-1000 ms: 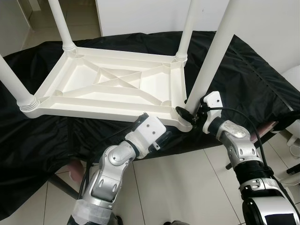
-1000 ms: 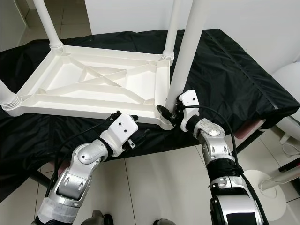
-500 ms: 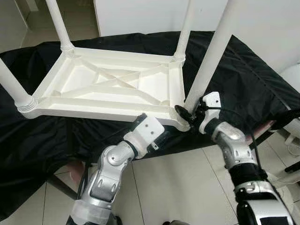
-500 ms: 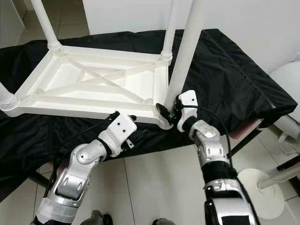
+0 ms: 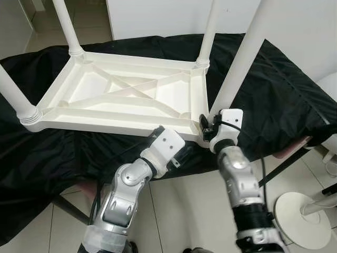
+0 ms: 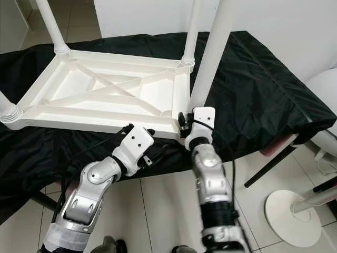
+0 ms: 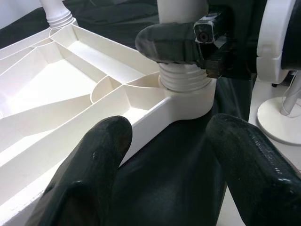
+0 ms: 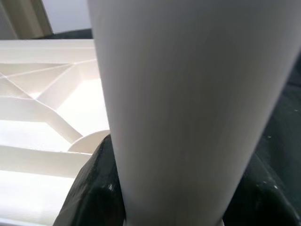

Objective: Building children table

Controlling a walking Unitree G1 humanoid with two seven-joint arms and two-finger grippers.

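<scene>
So you've got the white plastic children's table (image 5: 126, 100) flipped upside down on a tabletop draped in black cloth (image 5: 274, 100), ribbed underside facing up with the X-shaped bracing showing. It sits toward the near edge of the cloth, and its near rim stops short of that edge.

Four round white plastic legs stand up from the corners: one at the far left corner (image 5: 67, 29), one at the far right corner (image 5: 207, 37), one at the near left corner (image 5: 16, 97), and the near right leg (image 5: 239, 63), which is the one you're working on.

Your right pincer (image 5: 206, 126) is clamped around the base of that near right leg, right above the ribbed collar where it enters the corner socket (image 7: 186, 84). In the left wrist view you can see one black finger (image 7: 169, 43) wrapped across the front of the leg; in the right wrist view the leg is pressed close between the dark pads.

Your left pincer (image 7: 174, 165) is spread wide and holding nothing, hovering just beside the table's near rim, close to that same corner, with the rim running past the left finger.

White tile floor (image 5: 184, 211) below, and a round white stand base (image 5: 303, 219) off to the right.
</scene>
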